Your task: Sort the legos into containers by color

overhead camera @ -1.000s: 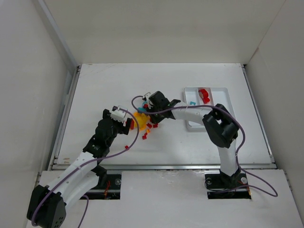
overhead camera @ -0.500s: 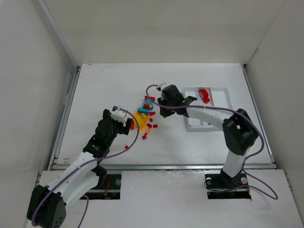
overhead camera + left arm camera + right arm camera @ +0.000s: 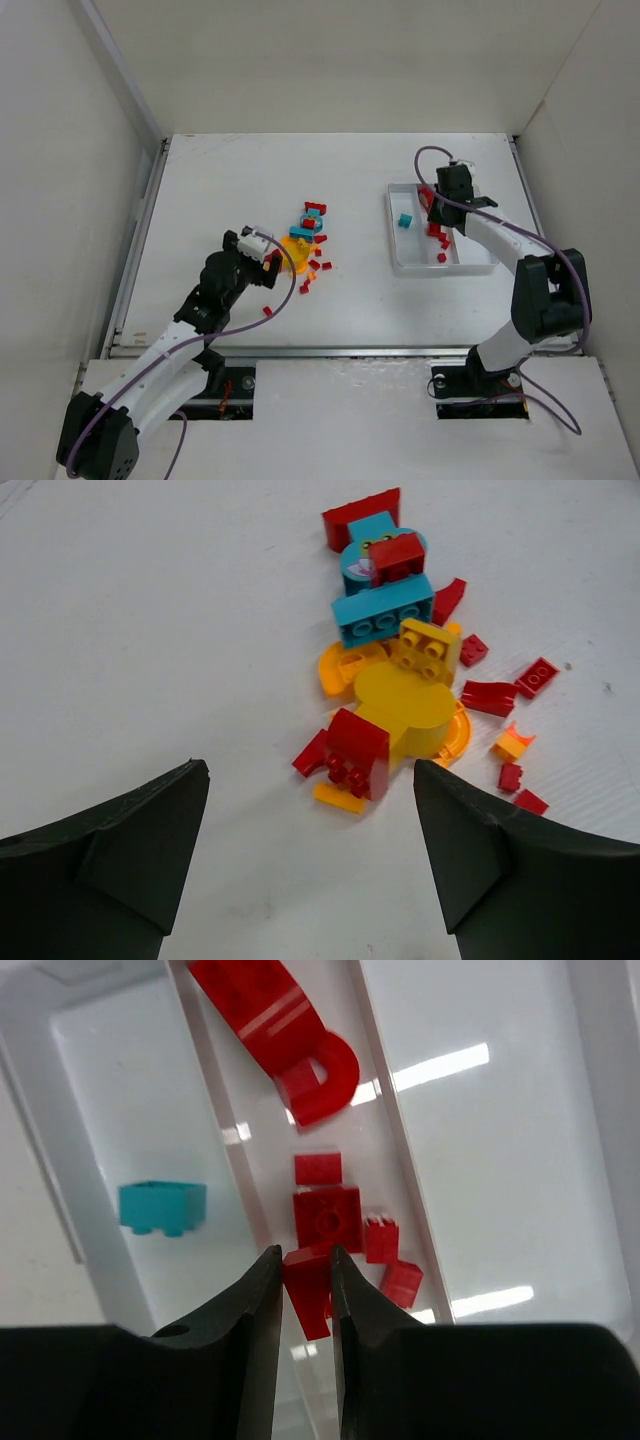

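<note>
Between the narrowly set fingers of the right claw (image 3: 300, 1270) sits a red piece (image 3: 308, 1305), held over the middle compartment of the tray (image 3: 472, 245). Just ahead of that claw lie several red legos (image 3: 328, 1216), already sorted. One teal brick (image 3: 162, 1208) rests in the compartment to its side. Ahead of the left claw (image 3: 310, 772), which hangs wide open and holds nothing, a pile (image 3: 400, 695) of red, teal, yellow and orange pieces lies unsorted on the tabletop (image 3: 150, 630). By my reckoning, well under half is done.
</note>
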`<state>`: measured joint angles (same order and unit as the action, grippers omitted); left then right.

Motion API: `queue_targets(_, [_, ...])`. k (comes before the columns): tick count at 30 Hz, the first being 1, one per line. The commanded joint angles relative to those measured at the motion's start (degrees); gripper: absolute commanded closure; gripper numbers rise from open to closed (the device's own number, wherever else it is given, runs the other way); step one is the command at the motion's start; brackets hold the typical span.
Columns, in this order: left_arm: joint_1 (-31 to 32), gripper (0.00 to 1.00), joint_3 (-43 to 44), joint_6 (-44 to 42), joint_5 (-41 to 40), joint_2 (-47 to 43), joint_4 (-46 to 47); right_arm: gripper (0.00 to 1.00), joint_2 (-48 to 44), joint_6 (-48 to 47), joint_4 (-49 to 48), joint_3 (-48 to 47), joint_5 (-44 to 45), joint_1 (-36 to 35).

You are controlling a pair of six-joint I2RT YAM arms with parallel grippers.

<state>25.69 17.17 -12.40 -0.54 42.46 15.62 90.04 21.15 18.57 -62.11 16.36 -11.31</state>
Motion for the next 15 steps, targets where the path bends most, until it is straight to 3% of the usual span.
queue_targets(1, [-0.3,0.21,-0.8,-1.7,9.0,-1.1,1.4,1.0,0.2,-0.5,1.8,2.1,1.7,0.2])
queue_targets(3, [-0.3,0.24,-0.8,-2.4,12.9,-1.1,-0.2,0.99,0.2,0.0,1.8,2.8,1.7,0.2])
queue_targets(5, [-0.3,0.25,-0.3,-4.8,14.9,-1.1,-1.1,0.9,-0.8,0.6,2.3,3.4,0.5,0.2])
queue_targets(6, [-0.3,0.27,-0.3,-4.8,16.3,-1.1,-2.0,0.72,-0.8,0.7,2.4,3.9,0.5,0.2])
queue_targets(9, [-0.3,0.27,1.6,-9.9,18.5,-1.1,-5.6,0.39,-1.5,0.7,3.1,3.9,-0.3,0.2])
queue_targets(10, [-0.3,0.27,2.2,-13.6,19.0,-1.1,-6.7,0.35,-2.1,0.7,3.1,3.9,-0.3,0.2])
queue_targets(11, [-0.3,0.21,4.4,-17.7,20.0,-0.5,-8.8,0.32,-2.1,0.0,3.6,3.9,-1.6,0.2])
queue_targets(15, [-0.3,0.13,12.5,-36.3,23.7,4.9,-23.1,0.28,-3.8,-1.5,4.1,2.6,-3.1,0.2])
